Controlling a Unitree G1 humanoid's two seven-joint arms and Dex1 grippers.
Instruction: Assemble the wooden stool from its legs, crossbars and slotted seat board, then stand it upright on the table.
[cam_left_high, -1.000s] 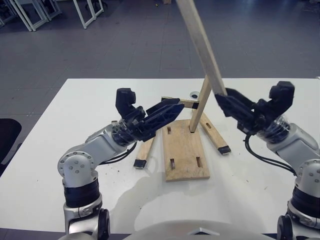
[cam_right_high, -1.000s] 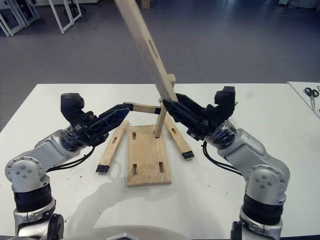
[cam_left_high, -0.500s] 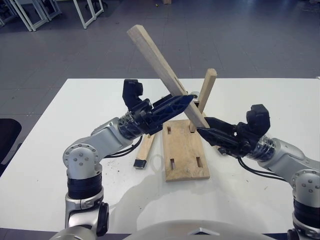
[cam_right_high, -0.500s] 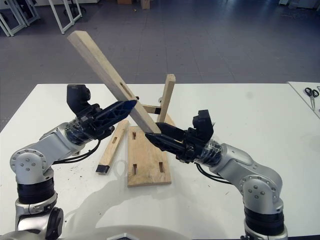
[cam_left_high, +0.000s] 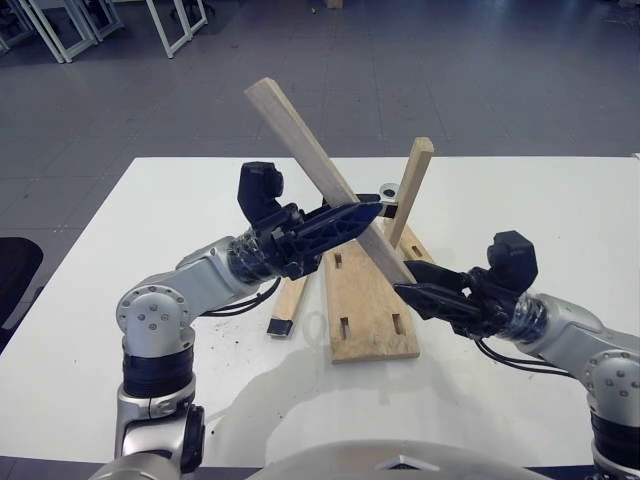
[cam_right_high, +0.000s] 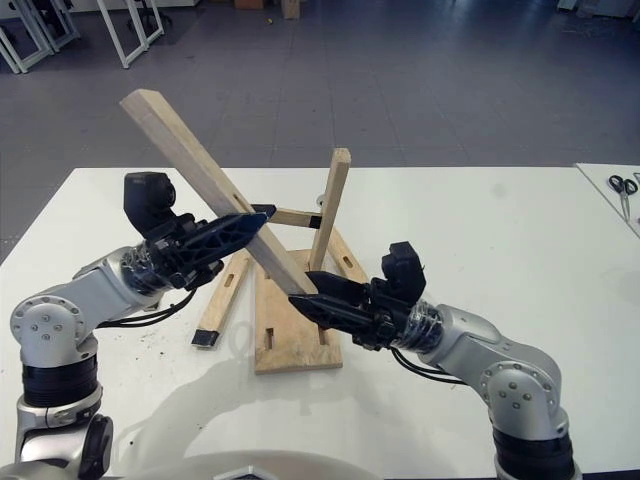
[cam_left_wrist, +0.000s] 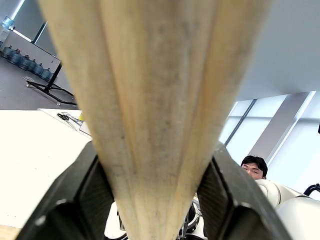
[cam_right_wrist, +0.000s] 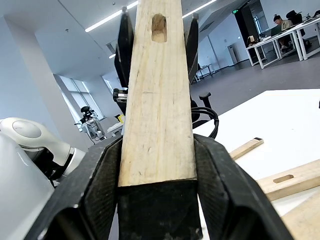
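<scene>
In the left eye view, my left tool (cam_left_high: 362, 212) is closed on the middle of a long pale wooden leg (cam_left_high: 300, 135), and my right tool (cam_left_high: 408, 291) is clamped on its lower end. I judge that I hold it at two places so I can pass it from my right tool to my left. The leg slants up and away to my left above the flat slotted wooden seat board (cam_left_high: 372, 325), which lies on the white table (cam_left_high: 170, 190). A second pale wooden leg (cam_left_high: 410, 185) stands at the board's far end, and a third, black-tipped leg (cam_left_high: 288, 300) lies flat just beside the board's left edge.

In the right eye view, a short wooden crossbar (cam_right_high: 296, 216) meets the standing leg. The held leg's lower end hangs over the board's middle, well clear of it.

In the left wrist view, dark fingers (cam_left_wrist: 75, 200) press the leg from both sides.

In the right wrist view, my fingers (cam_right_wrist: 102, 185) grip the black-capped end, with the leg's mortise hole (cam_right_wrist: 159, 22) facing the camera.
</scene>
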